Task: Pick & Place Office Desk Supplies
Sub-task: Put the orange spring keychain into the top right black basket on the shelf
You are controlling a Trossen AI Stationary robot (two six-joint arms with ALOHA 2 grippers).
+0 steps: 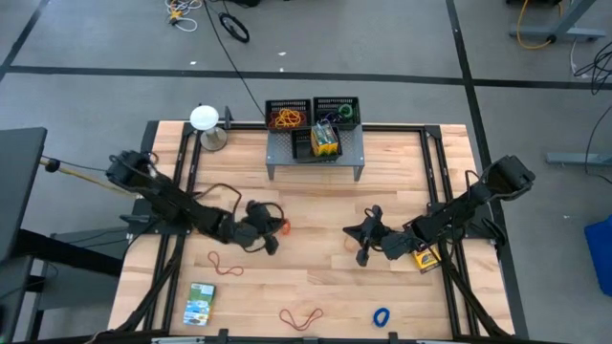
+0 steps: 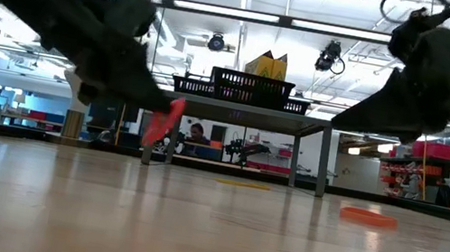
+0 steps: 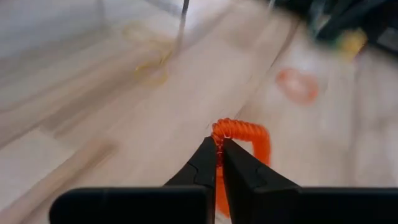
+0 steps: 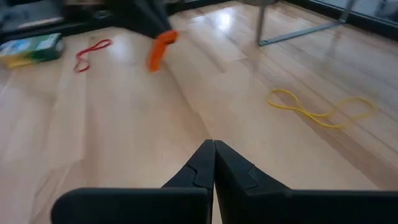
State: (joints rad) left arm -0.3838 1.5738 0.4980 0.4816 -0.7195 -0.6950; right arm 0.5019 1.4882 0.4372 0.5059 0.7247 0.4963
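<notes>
An orange coiled band (image 3: 245, 134) is hanging pinched between the closed fingers of the left gripper (image 3: 219, 149), and from above it is showing as a spot of orange (image 1: 283, 226) at the gripper's tip over the left-centre of the table (image 1: 316, 205). In the low view the band (image 2: 164, 121) is dangling clear of the wood, lifted off the surface.

The right gripper (image 1: 364, 250) is sitting right of centre, its fingers pressed together on nothing, and through its wrist camera a yellow band (image 4: 320, 110) is lying flat on the boards ahead of it.

Other supplies are lying scattered about: a red band (image 1: 227, 263) near the left arm, an orange-red band (image 1: 301, 316) at the near edge, a blue band (image 1: 382, 315) just to its right, and a green-white box (image 1: 201, 304) at the near left corner. A small yellow box (image 1: 426, 257) is lying under the right arm.

At the far side, the grey shelf (image 1: 316, 153) is carrying three black mesh trays, the left tray (image 1: 288, 113) holding orange bands and the right tray (image 1: 337, 111) a green one, with a yellow-green box (image 1: 326, 140) standing in the third in front of them. A white ball (image 1: 204, 118) is sitting on its stand to the shelf's left.
</notes>
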